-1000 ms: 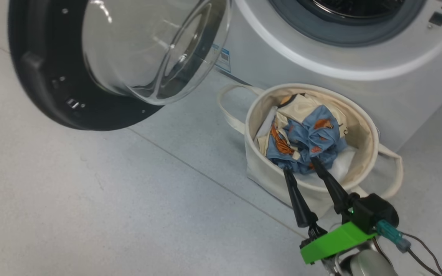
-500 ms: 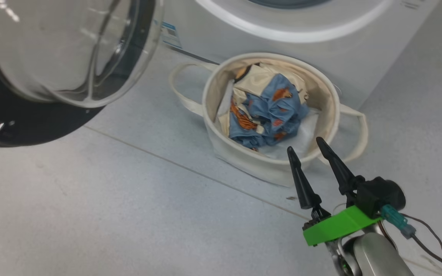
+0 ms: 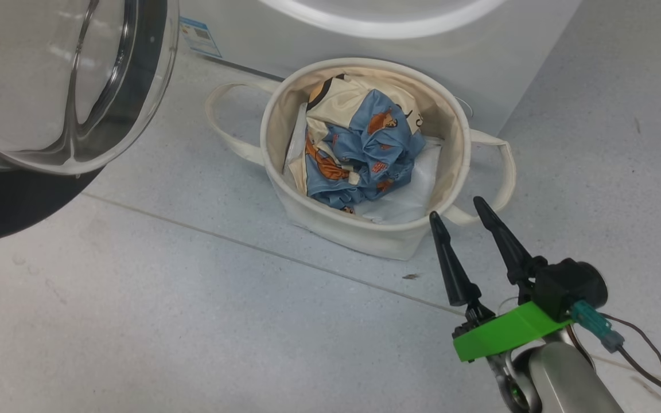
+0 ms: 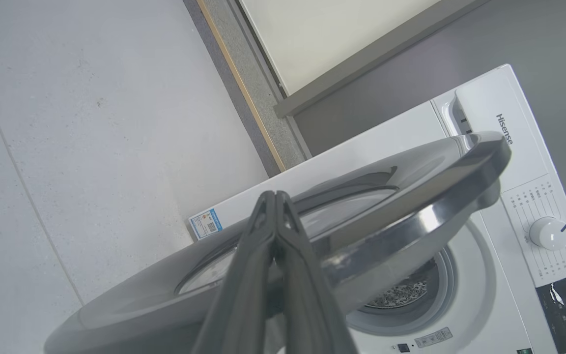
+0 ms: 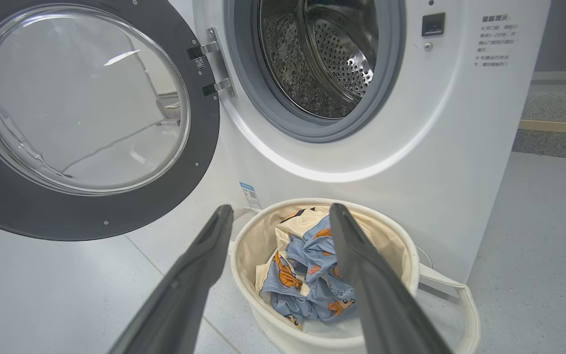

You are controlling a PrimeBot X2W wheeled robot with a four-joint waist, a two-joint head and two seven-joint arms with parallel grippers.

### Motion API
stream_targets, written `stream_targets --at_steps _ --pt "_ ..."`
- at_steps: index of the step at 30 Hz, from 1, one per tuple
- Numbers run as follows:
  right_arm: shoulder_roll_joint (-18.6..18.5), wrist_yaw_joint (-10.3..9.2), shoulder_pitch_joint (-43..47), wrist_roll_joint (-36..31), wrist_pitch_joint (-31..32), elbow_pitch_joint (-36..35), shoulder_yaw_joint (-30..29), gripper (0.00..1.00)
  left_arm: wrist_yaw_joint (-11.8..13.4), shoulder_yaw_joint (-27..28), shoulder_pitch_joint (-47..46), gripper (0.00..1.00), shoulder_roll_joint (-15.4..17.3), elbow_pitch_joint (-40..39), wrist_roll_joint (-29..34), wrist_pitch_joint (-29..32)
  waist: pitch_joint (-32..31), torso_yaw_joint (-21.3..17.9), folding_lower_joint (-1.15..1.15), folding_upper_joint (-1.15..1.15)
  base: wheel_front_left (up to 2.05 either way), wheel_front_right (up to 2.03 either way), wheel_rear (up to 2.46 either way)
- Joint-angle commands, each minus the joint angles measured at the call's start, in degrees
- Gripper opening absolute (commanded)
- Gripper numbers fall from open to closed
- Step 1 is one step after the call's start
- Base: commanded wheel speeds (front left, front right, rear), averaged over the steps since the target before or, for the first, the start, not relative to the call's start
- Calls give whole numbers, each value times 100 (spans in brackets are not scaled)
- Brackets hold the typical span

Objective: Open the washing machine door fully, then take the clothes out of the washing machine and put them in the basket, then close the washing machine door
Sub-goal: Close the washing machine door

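Black-rimmed glass washing machine door [image 5: 79, 105] open; blue-and-cream printed clothes [image 3: 365, 155] in cream canvas basket [image 3: 365, 238]; steel drum [image 5: 322, 64] looks empty. Right tool [image 3: 455, 206] spread; left tool [image 4: 275, 194] pressed together. Remaining: close door.

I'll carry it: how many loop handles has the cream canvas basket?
2: left loop handle and right loop handle, on opposite sides of the round cream canvas basket, head view.

The washing machine door [image 5: 81, 118] is clear glass in a glossy black rim, the basket [image 3: 336, 226] matt cream canvas, the drum [image 5: 332, 54] shiny metal
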Motion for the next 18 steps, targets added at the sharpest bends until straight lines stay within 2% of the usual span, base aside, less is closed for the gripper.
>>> stream_targets --at_steps 1,11,18 --pt "34 3 -140 -48 -28 -203 146 100 14 183 -138 0 447 -129 -56 103 -4 -8 0 0 0 0 0" --pt "34 3 -205 -32 -28 -211 142 100 139 88 -150 0 272 -445 -300 513 22 12 0 0 0 0 0" --pt "34 3 -220 47 -28 -219 138 100 183 -162 212 0 142 -1065 -345 976 -13 13 0 0 0 0 0"
